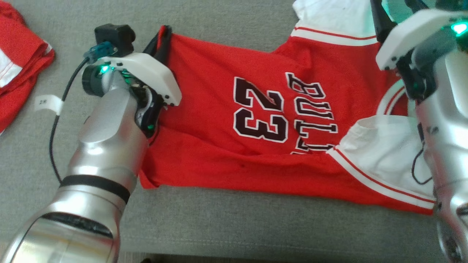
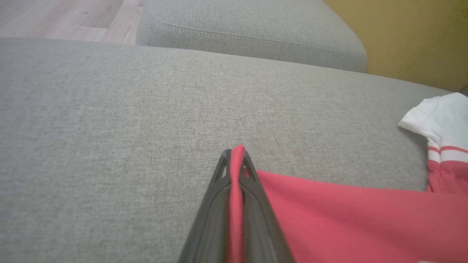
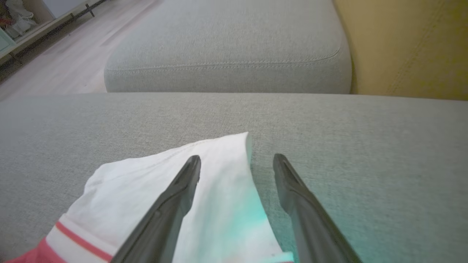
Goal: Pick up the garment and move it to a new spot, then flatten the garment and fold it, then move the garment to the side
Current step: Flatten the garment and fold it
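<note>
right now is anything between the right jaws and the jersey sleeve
Nothing visible. The right gripper, jaws open, sits right at the white sleeve: one jaw over the cloth, the other over bare grey cushion beside it.

Soft, even light fills all 3 views and shadows stay faint. A teal cast tints the white sleeve (image 3: 245, 219), and my left fingers (image 2: 214, 215) blur close to the lens.
</note>
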`<state>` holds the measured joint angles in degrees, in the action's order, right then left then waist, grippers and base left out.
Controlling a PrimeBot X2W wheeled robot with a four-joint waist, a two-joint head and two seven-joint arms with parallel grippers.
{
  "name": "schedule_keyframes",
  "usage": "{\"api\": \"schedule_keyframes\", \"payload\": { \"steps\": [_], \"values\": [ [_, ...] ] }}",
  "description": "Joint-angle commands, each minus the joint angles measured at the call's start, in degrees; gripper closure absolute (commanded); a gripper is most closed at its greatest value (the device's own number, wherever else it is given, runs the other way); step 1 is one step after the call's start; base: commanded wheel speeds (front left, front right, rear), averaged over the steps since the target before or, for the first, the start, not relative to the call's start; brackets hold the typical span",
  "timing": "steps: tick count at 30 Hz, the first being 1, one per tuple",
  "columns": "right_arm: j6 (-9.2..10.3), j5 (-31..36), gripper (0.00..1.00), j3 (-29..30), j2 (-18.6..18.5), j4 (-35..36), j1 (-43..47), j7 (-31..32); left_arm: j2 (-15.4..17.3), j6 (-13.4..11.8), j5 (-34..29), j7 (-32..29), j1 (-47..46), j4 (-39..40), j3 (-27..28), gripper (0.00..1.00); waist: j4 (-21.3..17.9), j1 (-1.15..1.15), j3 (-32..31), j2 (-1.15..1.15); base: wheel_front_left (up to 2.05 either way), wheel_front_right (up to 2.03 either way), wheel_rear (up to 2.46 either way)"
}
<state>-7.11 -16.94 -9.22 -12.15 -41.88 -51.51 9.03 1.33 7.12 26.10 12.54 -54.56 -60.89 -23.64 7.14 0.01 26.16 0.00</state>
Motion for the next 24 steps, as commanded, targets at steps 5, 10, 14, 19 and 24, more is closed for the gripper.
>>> {"api": "schedule_keyframes", "payload": {
  "steps": [5,10,14,19,24],
  "values": [
    [-0.37,-1.6,0.0,-2.6,-0.1,-8.3,-8.4,2.6,1.6,0.1,5.0,0.8,-2.6,3.3,-4.3,1.0,1.6,-0.01,1.6,0.0,0.0,0.0,0.0],
    [-0.37,-3.8,0.22,-4.5,0.5,-14.0,-13.1,3.6,1.6,-0.6,8.2,1.3,-3.0,3.3,-7.5,1.0,2.1,-0.01,2.2,0.0,0.0,0.0,0.0],
    [-0.37,-6.1,1.0,-6.7,0.1,-15.2,-14.6,1.8,1.6,-1.3,10.3,1.9,-3.1,3.0,-8.3,1.0,2.2,-0.01,2.1,0.0,0.0,0.0,0.0],
    [-0.37,-9.2,1.0,-9.7,-1.1,-13.9,-14.0,-0.7,1.6,-1.7,11.0,2.3,-2.8,2.9,-7.6,1.0,1.7,-0.01,1.5,0.0,0.0,0.0,0.0],
    [-0.37,-13.7,1.0,-14.1,-3.7,-8.8,-10.8,-4.4,3.2,-2.6,10.0,2.4,-0.7,5.9,-5.2,1.0,0.6,-0.01,0.3,0.0,0.0,0.0,0.0]
  ]
}}
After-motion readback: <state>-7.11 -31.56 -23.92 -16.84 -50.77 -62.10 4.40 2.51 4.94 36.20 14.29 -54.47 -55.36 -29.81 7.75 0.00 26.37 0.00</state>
